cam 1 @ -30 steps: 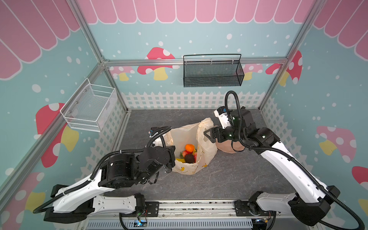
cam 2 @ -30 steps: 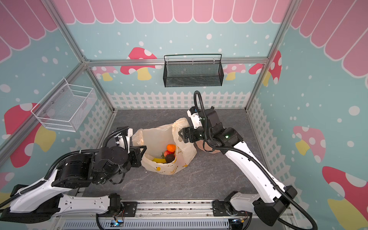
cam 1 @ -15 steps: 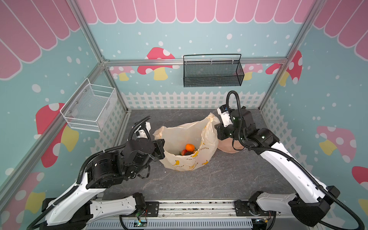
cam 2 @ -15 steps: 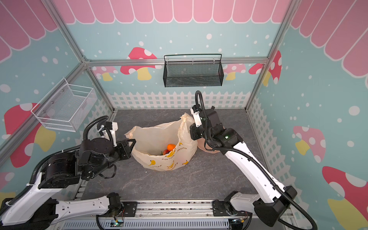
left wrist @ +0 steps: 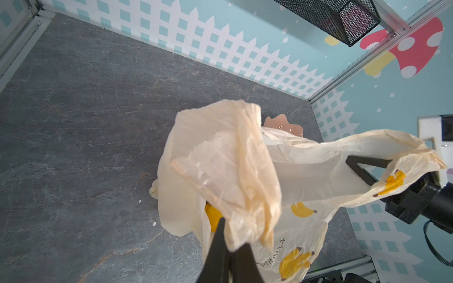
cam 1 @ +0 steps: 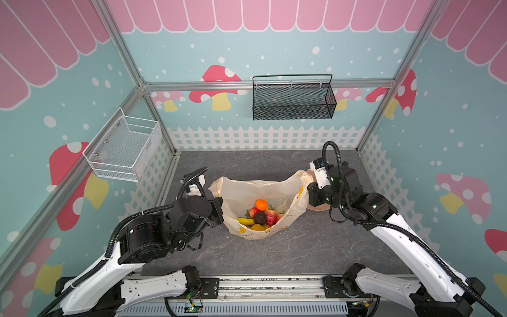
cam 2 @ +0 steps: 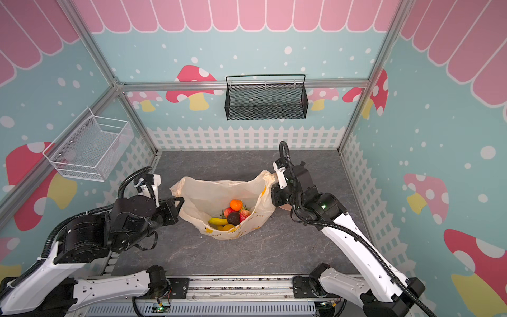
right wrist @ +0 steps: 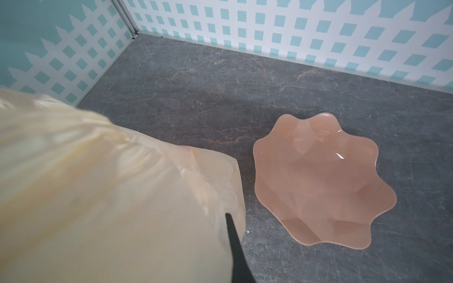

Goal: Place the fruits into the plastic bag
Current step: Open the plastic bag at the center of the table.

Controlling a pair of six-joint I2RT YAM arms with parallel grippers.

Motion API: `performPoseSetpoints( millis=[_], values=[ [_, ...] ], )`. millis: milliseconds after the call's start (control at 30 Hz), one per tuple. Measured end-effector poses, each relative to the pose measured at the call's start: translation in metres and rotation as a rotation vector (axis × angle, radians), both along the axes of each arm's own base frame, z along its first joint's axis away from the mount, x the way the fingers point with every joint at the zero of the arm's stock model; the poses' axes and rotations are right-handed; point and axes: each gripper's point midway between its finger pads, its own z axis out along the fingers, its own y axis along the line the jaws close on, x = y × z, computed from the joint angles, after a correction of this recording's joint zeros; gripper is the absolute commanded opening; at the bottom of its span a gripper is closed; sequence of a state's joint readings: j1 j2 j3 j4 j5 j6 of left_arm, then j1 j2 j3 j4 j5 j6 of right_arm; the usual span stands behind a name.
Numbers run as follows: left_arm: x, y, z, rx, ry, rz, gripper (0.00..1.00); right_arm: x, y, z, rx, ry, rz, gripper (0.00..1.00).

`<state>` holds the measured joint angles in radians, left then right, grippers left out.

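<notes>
plastic bag (cam 1: 247, 192): translucent cream-yellow; is printed with small yellow bananas and dark lettering.
tangerine (cam 1: 261, 204): orange.
banana (cam 1: 245, 221): yellow.
round fruit (cam 1: 259, 218): dark purple-brown.
red fruits (cam 1: 271, 216): red, are edged with green leaves.
lumpy fruit (cam 1: 256, 227): yellow-orange.
bowl (right wrist: 318, 181): plain pale pink.
tabletop (cam 1: 274, 252): dark grey, is veined with pale lines.
walls (cam 1: 274, 55): teal, are dotted white and painted with red-and-yellow mushrooms, pink scallops and a white fence.
black basket (cam 1: 292, 101): black mesh.
white basket (cam 1: 123, 149): white mesh.

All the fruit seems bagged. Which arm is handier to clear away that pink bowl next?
Probably the right arm: the right claw, shut on the plastic bag, sits just beside the pink bowl. The left claw grips the bag's far edge, with the whole bag in between.
</notes>
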<state>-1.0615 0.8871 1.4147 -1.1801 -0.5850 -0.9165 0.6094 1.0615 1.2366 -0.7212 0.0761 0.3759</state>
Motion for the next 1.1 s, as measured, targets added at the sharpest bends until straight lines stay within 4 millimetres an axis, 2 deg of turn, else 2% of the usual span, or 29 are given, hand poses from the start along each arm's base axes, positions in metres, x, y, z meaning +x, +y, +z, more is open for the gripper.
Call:
performPoseSetpoints(
  millis=[133, 233, 333, 433, 567, 733, 867, 967, 1033, 1100],
  values=[
    [-0.003, -0.005, -0.001, -0.031, -0.003, -0.035, 0.03, -0.003, -0.001, 0.007, 0.022, -0.015, 0.001, 0.0],
    [-0.002, -0.016, 0.002, -0.049, -0.007, -0.072, 0.09, -0.005, 0.001, 0.007, 0.035, -0.007, 0.009, 0.09],
    [-0.001, -0.027, 0.004, -0.054, -0.012, -0.107, 0.25, -0.006, 0.004, 0.009, 0.055, -0.002, 0.018, 0.22],
    [-0.003, -0.03, 0.008, -0.076, -0.019, -0.123, 0.37, -0.008, 0.004, 0.014, 0.064, -0.009, 0.026, 0.29],
    [-0.012, -0.015, 0.02, -0.146, -0.054, -0.125, 0.47, -0.012, 0.003, 0.026, 0.077, -0.031, 0.032, 0.33],
    [-0.029, 0.011, 0.034, -0.241, -0.108, -0.142, 0.55, -0.015, 0.003, 0.04, 0.096, -0.049, 0.044, 0.46],
    [-0.036, 0.021, 0.039, -0.27, -0.128, -0.15, 0.6, -0.018, -0.003, 0.051, 0.093, -0.058, 0.035, 0.57],
    [-0.036, 0.031, 0.039, -0.27, -0.137, -0.121, 0.68, -0.017, -0.012, 0.062, 0.085, -0.078, 0.006, 0.63],
    [-0.036, 0.04, 0.037, -0.256, -0.144, -0.092, 0.73, -0.016, -0.02, 0.068, 0.073, -0.088, -0.021, 0.72],
    [-0.034, 0.045, 0.034, -0.237, -0.147, -0.064, 0.78, -0.013, -0.03, 0.072, 0.055, -0.094, -0.054, 0.91]
  ],
)
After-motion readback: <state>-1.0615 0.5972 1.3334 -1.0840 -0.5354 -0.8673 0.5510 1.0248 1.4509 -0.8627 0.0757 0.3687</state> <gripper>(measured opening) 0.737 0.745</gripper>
